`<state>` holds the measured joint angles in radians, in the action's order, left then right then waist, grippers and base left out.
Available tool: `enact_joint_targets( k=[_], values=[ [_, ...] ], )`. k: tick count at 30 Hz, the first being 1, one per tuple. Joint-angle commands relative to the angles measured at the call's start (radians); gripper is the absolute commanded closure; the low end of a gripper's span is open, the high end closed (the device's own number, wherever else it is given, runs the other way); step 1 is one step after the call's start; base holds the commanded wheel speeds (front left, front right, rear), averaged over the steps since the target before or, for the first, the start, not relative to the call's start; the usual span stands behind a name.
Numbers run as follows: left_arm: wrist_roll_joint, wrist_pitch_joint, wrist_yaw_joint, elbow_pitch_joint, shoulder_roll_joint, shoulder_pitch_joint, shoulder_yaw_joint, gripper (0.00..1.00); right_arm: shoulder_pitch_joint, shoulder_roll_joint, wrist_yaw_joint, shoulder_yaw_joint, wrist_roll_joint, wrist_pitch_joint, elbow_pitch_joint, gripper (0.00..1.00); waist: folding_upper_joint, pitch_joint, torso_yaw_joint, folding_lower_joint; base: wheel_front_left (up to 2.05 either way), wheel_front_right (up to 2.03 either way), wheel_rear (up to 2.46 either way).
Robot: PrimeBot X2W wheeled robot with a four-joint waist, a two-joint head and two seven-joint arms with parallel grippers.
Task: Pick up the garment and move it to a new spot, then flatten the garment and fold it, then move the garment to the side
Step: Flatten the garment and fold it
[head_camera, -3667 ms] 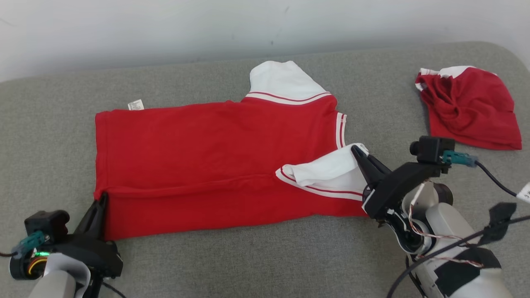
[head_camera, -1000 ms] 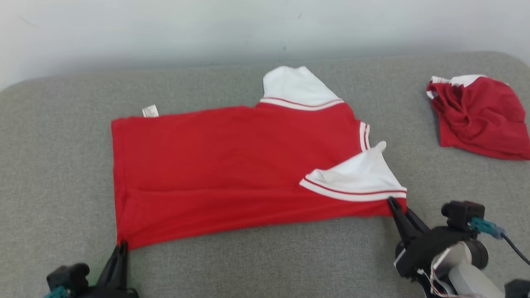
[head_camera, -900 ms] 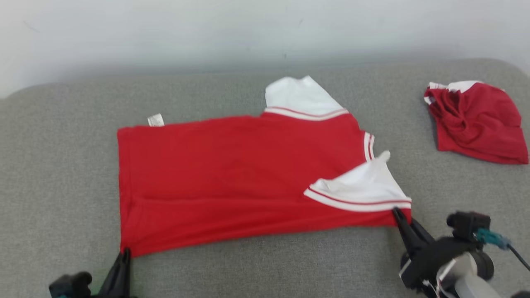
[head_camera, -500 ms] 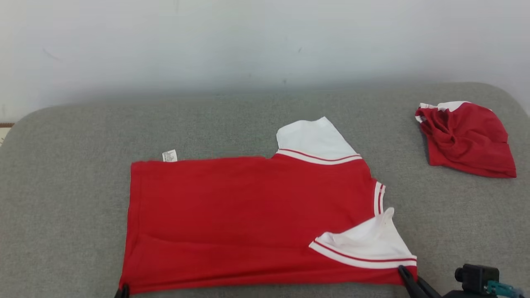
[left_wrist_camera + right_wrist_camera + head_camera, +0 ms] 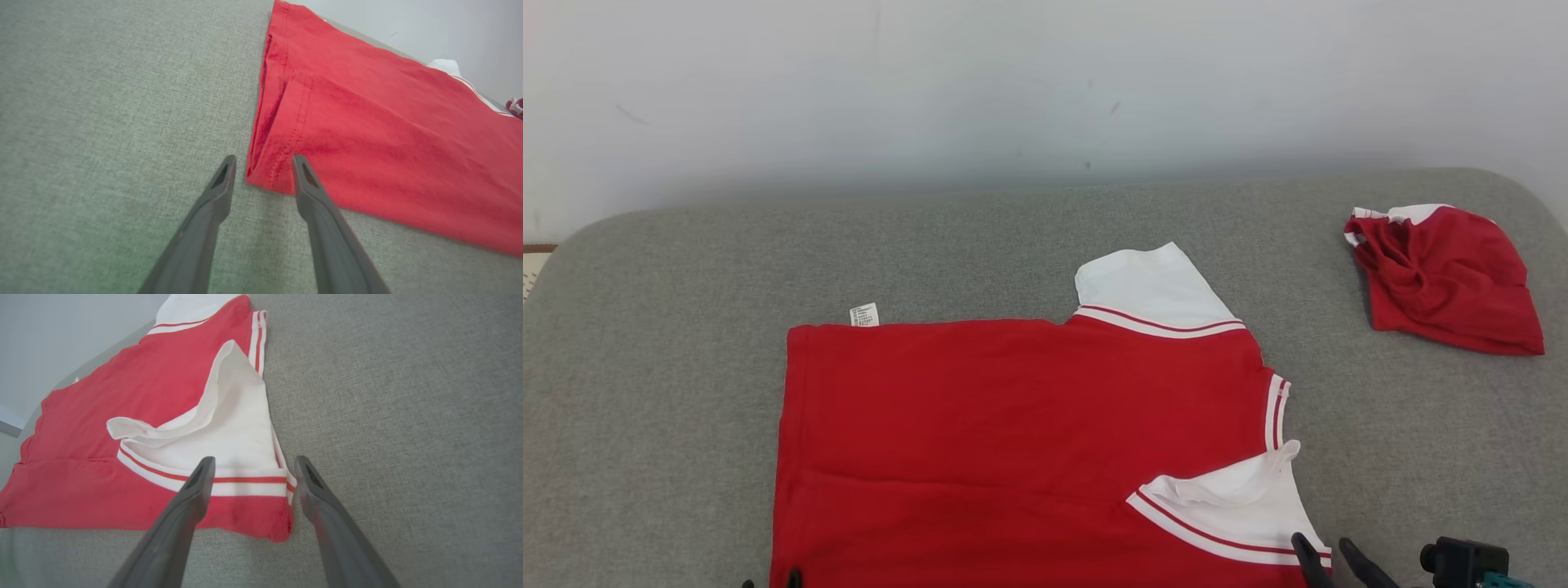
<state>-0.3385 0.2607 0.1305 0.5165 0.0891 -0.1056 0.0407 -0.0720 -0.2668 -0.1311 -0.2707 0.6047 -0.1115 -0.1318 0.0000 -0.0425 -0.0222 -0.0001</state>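
The red shirt point(image 5: 1013, 425) is laid flat on the grey cushion point(image 5: 670, 343), with one white sleeve folded over it. The left gripper point(image 5: 263, 157) is opened wide around the shirt's hem corner. The right gripper point(image 5: 254, 458) is opened wide around the corner by the folded sleeve.

Red garment point(image 5: 1013, 425) — apparently folded — lies flat.

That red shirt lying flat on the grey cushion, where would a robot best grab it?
Probably at the red shirt's two near corners: the hem corner and the shoulder corner. Lying flat, it offers only edges to pinch, and there the doubled layers form a thicker lip. Come in low from the robot's side, sliding along the cushion.
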Motion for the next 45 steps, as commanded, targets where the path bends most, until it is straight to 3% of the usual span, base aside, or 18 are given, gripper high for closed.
enact_joint_targets(
  k=[1,9,17,24,34,39,45],
  values=[
    [0.005,0.003,-0.001,-0.008,-0.002,0.014,0.004,0.00,0.004,0.005,0.001,0.004,-0.008,0.011,0.004,0.00,0.0000,0.003,-0.003,0.0001,0.00,0.00,0.00],
    [0.024,0.003,-0.003,-0.163,-0.023,0.047,0.050,0.00,0.019,0.000,0.001,0.030,-0.039,0.134,0.052,0.00,0.0000,0.028,-0.022,0.0001,0.00,0.00,0.00],
    [0.117,0.003,-0.056,-0.356,-0.035,0.089,0.066,0.00,0.029,-0.004,0.001,0.034,-0.155,0.278,0.060,0.00,0.0000,0.052,-0.044,0.0001,0.00,0.00,0.00],
    [0.160,0.003,-0.083,-0.413,-0.037,0.106,0.040,0.00,0.029,0.037,0.001,0.035,-0.229,0.319,0.035,0.00,0.0000,0.057,-0.043,0.0001,0.00,0.00,0.00],
    [0.130,0.003,-0.047,-0.327,-0.014,0.005,0.033,0.00,0.095,0.040,0.001,-0.005,-0.246,0.323,0.031,0.00,0.0000,0.029,-0.001,0.0001,0.00,0.00,0.00],
    [0.073,-0.028,-0.022,-0.216,0.026,-0.123,0.033,0.00,0.172,0.050,0.001,-0.040,-0.244,0.324,0.031,0.00,0.0000,-0.020,0.034,0.0001,0.00,0.00,0.00],
    [-0.009,-0.109,-0.004,-0.083,0.131,-0.314,0.045,0.00,0.314,0.070,0.001,-0.084,-0.229,0.344,0.001,0.00,0.0000,-0.120,0.098,0.0001,0.00,0.00,0.00]
  ],
)
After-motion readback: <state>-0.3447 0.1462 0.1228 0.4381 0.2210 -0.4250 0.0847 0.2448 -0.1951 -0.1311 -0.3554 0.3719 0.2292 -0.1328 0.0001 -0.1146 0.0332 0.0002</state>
